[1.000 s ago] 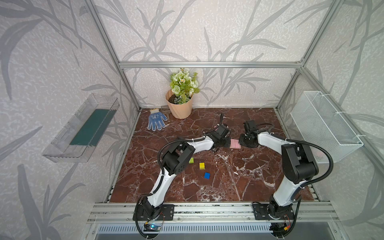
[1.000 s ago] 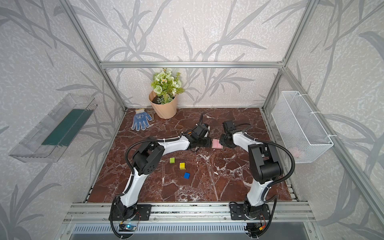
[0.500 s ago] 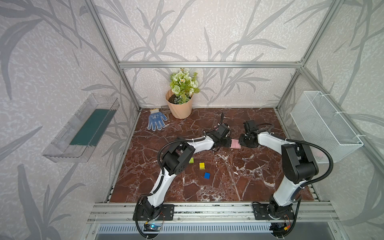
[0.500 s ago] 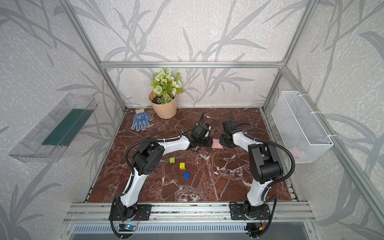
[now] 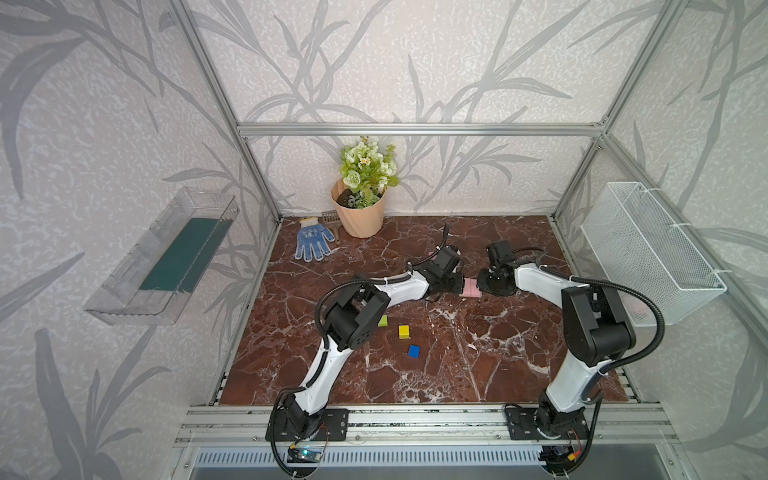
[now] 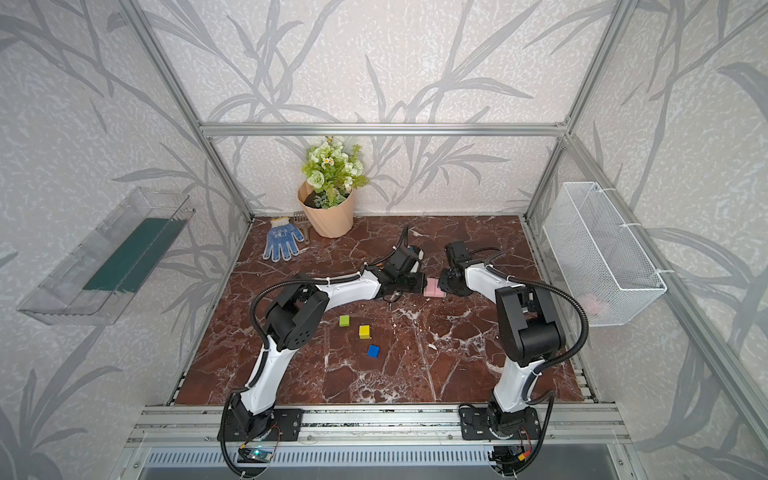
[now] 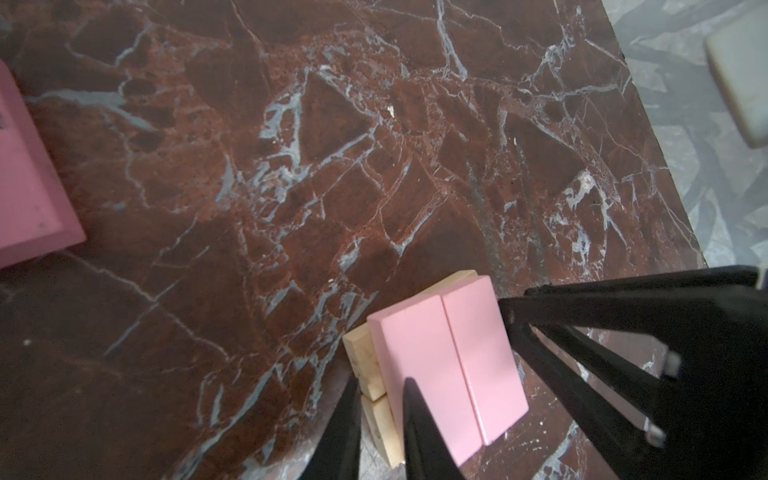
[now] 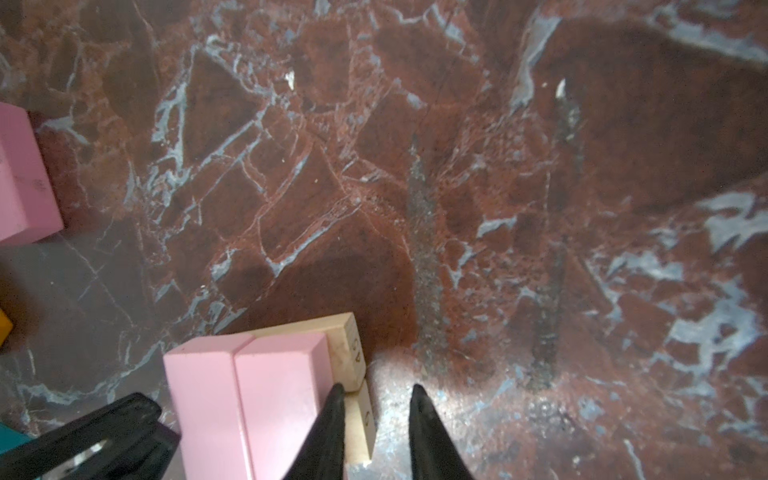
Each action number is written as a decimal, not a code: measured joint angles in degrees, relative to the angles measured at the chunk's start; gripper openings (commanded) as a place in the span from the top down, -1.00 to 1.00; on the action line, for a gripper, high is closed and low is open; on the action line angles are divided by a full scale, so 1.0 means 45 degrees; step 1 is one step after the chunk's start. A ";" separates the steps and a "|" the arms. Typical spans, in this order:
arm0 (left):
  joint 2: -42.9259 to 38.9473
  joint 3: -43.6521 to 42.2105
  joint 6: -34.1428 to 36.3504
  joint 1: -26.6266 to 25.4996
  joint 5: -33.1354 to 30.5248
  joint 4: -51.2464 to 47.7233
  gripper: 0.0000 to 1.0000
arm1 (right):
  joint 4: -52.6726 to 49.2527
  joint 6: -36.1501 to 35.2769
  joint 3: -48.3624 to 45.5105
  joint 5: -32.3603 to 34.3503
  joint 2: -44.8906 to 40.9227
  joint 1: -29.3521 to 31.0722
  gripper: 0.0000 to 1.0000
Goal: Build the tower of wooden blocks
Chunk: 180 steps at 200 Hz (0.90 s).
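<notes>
Two pink bars (image 5: 471, 287) lie side by side on two plain wood bars (image 7: 365, 361) mid-table; this low stack is the tower. My left gripper (image 5: 459, 286) is shut, its tips (image 7: 382, 382) at one end of the stack. My right gripper (image 5: 482, 286) is part open at the opposite end, its tips (image 8: 377, 388) beside the wood bars (image 8: 349, 345). Neither holds a block. Lime (image 5: 382, 320), yellow (image 5: 403, 331) and blue (image 5: 414, 351) cubes sit loose nearer the front. The right wrist view shows another pink block (image 8: 20, 174), with orange (image 8: 3, 328) and teal (image 8: 12, 436) edges.
A peach flower pot (image 5: 359, 216) and a blue glove (image 5: 313, 243) stand at the back left. A white wire basket (image 5: 648, 249) hangs on the right wall, a clear tray (image 5: 166, 257) on the left wall.
</notes>
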 measured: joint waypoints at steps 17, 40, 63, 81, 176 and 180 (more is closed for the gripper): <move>0.0000 -0.0005 0.0000 0.0000 0.0000 0.0000 0.56 | 0.0000 0.0000 0.0024 -0.0034 0.0068 0.0000 0.45; 0.0000 0.0000 -0.0019 0.0000 0.0005 0.0000 0.56 | -0.0019 0.0000 0.0131 -0.0087 0.0165 0.0000 0.45; 0.0000 0.0000 -0.0044 0.0000 0.0005 0.0005 0.56 | -0.0024 0.0000 0.0243 -0.0083 0.0189 0.0000 0.44; 0.0000 0.0000 -0.0087 -0.0010 0.0005 0.0005 0.56 | -0.0053 -0.0005 0.0379 -0.0083 0.0243 0.0000 0.45; -0.0087 -0.0277 -0.0102 -0.0019 -0.0627 0.0384 0.56 | -0.0097 -0.0126 0.0437 0.0146 0.0277 -0.0112 0.45; -0.0107 -0.0345 -0.0107 -0.0019 -0.0690 0.0398 0.56 | -0.0097 -0.0131 0.0437 0.0146 0.0277 -0.0121 0.45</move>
